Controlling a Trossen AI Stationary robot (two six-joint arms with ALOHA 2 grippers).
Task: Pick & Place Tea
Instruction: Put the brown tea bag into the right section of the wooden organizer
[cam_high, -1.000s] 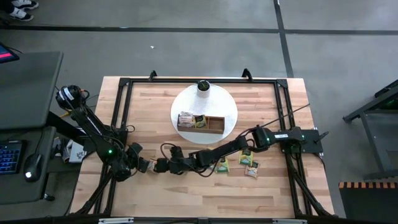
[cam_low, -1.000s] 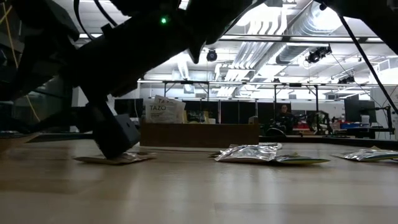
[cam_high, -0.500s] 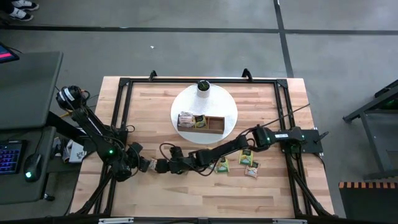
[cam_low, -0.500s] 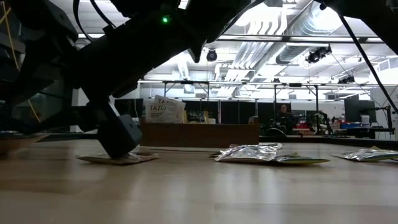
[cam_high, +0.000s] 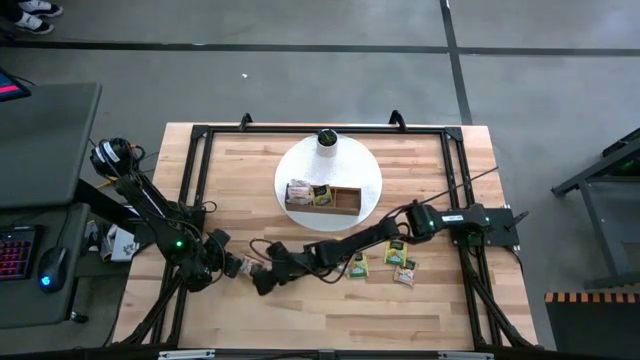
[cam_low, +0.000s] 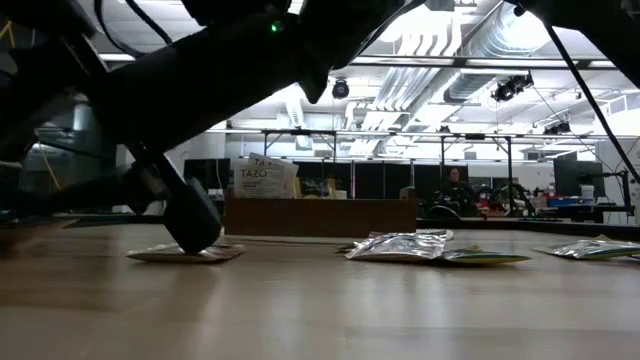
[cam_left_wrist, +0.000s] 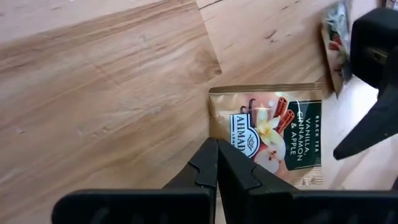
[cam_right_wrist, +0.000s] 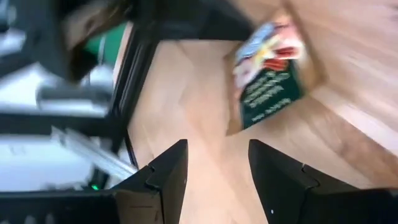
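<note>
The left gripper (cam_left_wrist: 216, 163), fingers pressed together, rests at the table's eight o'clock, its tips over a tan paper tea sachet (cam_left_wrist: 277, 134) lying flat on the light wooden table (cam_high: 300, 320). The right gripper (cam_high: 262, 281), fingers spread and empty, hangs just beside it at three o'clock

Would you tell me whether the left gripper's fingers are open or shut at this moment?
Shut. In its wrist view the left gripper has both dark fingers pressed together with no gap, above the tan tea sachet.

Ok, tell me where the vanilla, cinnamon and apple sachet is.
High view: the vanilla sachet lies flat on the table's front left, beside the shut left gripper, the right gripper close by.
</note>
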